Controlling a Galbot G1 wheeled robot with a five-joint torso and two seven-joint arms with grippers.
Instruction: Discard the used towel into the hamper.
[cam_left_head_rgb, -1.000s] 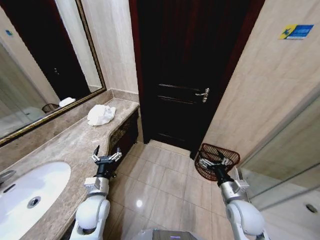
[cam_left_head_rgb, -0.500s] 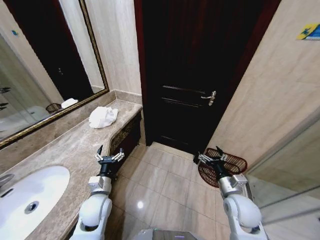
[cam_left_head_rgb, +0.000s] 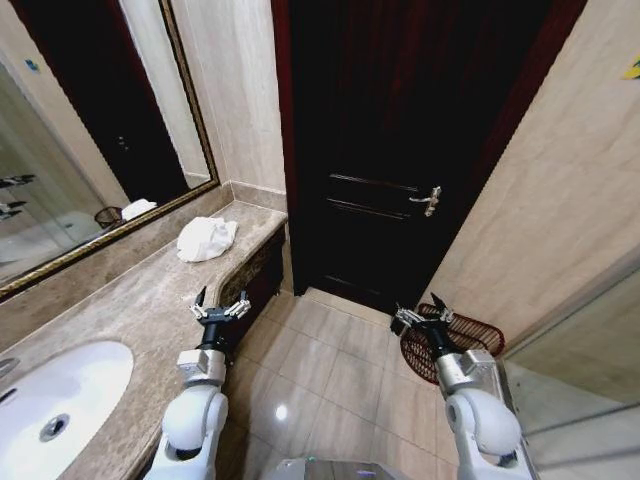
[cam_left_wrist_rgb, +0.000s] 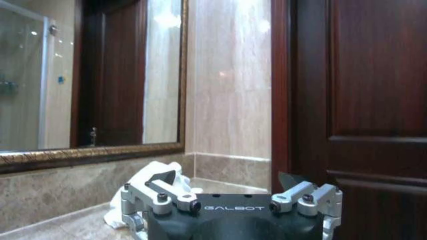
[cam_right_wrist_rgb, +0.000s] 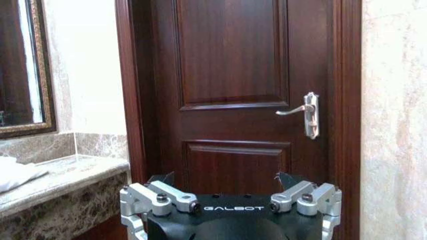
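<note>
Left pincer (cam_left_head_rgb: 218, 306) spread wide and empty, out over the counter edge (cam_left_head_rgb: 150, 300); from the head, the crumpled white towel (cam_left_head_rgb: 206, 239) lies ahead of it, well apart, near the mirror (cam_left_head_rgb: 90, 150). Right pincer (cam_left_head_rgb: 420, 316) gapes too, the hamper (cam_left_head_rgb: 470, 345) on the floor just beyond it. Left wrist: towel (cam_left_wrist_rgb: 137, 197) sits past my fingertips (cam_left_wrist_rgb: 160, 179), soft, light, floppy, I judge, so I'd pinch a raised fold. Right wrist: door handle (cam_right_wrist_rgb: 303, 112) ahead, towel corner (cam_right_wrist_rgb: 17, 172) off to one side.
</note>
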